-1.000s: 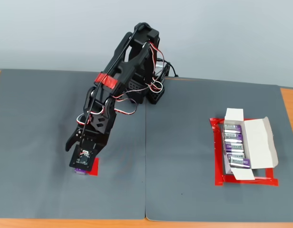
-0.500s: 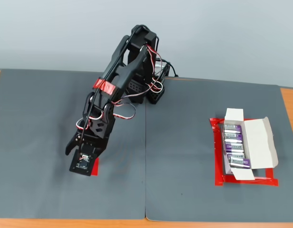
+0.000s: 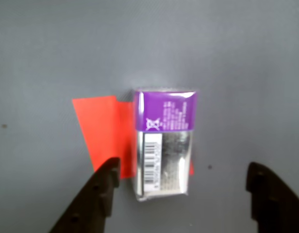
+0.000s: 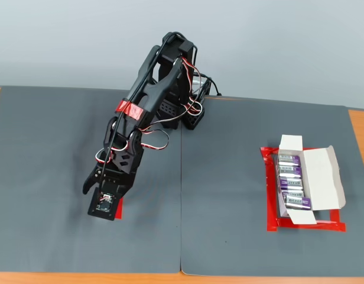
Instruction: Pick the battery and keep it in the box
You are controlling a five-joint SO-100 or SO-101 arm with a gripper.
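In the wrist view the purple-and-silver battery (image 3: 164, 143) lies flat on the grey mat, partly over a flat red tape patch (image 3: 103, 131). My gripper (image 3: 183, 167) is open just above it, with one black finger (image 3: 103, 189) to its left and the other (image 3: 268, 191) well to its right. Neither finger touches the battery. In the fixed view the gripper (image 4: 104, 190) hangs low over the left mat and hides the battery. The white box (image 4: 324, 174) lies open at the right with its lid folded out.
Several purple-and-silver batteries (image 4: 293, 186) lie in a row inside the box. A red tape frame (image 4: 306, 226) outlines the box. The arm's base (image 4: 191, 112) stands at the back centre. A seam (image 4: 181, 201) runs between the two grey mats.
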